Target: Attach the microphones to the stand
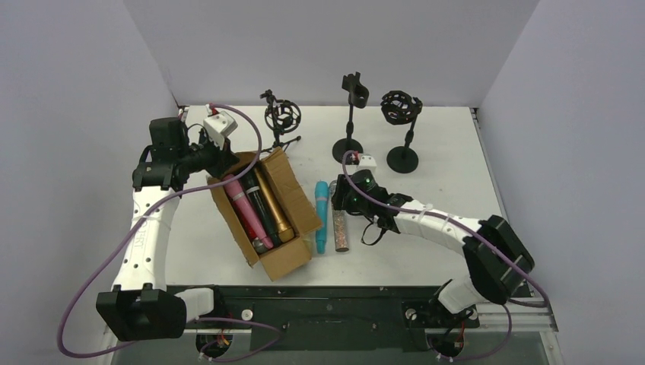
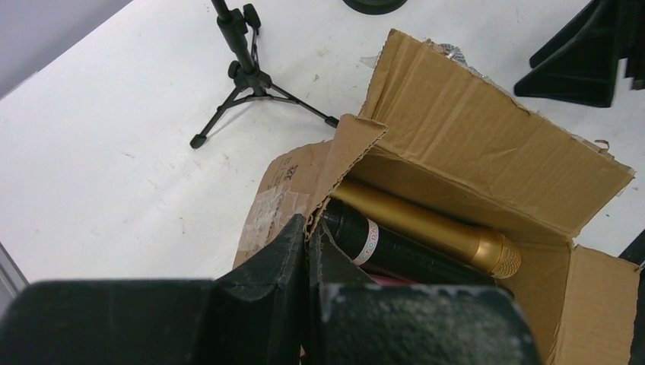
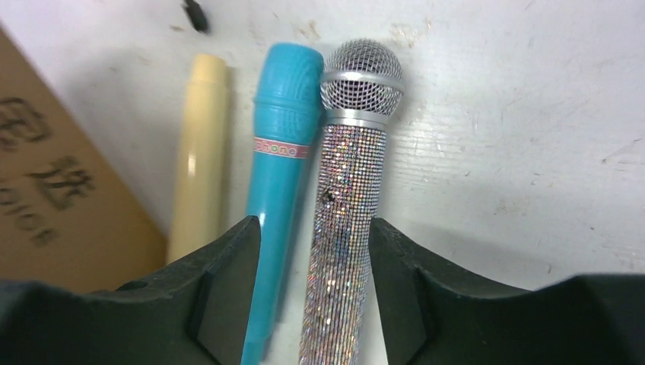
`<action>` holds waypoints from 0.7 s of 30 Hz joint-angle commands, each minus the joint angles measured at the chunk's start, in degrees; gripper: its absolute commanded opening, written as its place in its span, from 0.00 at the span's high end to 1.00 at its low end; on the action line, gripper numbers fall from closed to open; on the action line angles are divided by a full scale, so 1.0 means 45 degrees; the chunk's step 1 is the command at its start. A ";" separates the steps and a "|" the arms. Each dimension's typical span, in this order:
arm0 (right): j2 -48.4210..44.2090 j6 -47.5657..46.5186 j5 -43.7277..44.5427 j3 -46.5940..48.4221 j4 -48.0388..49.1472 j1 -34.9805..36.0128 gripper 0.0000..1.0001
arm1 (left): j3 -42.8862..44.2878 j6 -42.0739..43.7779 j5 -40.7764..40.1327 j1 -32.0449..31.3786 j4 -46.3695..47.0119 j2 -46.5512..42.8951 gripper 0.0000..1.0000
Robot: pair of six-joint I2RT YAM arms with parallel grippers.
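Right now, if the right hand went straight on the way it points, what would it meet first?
Probably the glittery microphone and the teal microphone beside it: both lie between the fingers of the open right hand; which first is unclear.

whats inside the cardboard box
The open brown cardboard box holds four stick-shaped mics lying side by side: a pink microphone, a black microphone, a golden microphone and a red microphone. They cover the box floor, so anything beneath them cannot be seen.

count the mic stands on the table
3, all along the far side: a tripod stand just behind the cardboard box, a clip stand in the middle, and a round-base stand on the right. None looks hidden.
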 commanded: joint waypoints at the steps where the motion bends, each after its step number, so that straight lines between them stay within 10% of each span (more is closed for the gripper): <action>1: -0.2244 0.0031 0.0796 0.0570 -0.0239 0.0568 0.52 | 0.0626 0.0091 0.0597 0.0010 0.0566 -0.0044 1.00; 10: -0.2955 -0.1296 0.2652 0.3138 -0.0807 0.4688 0.62 | 0.0746 0.0055 0.0626 0.0030 0.0481 -0.0043 1.00; 21: 0.1997 -0.2573 0.1756 0.7037 -0.1509 0.5969 0.61 | 0.0683 -0.0181 0.0635 0.0030 0.0514 -0.0283 1.00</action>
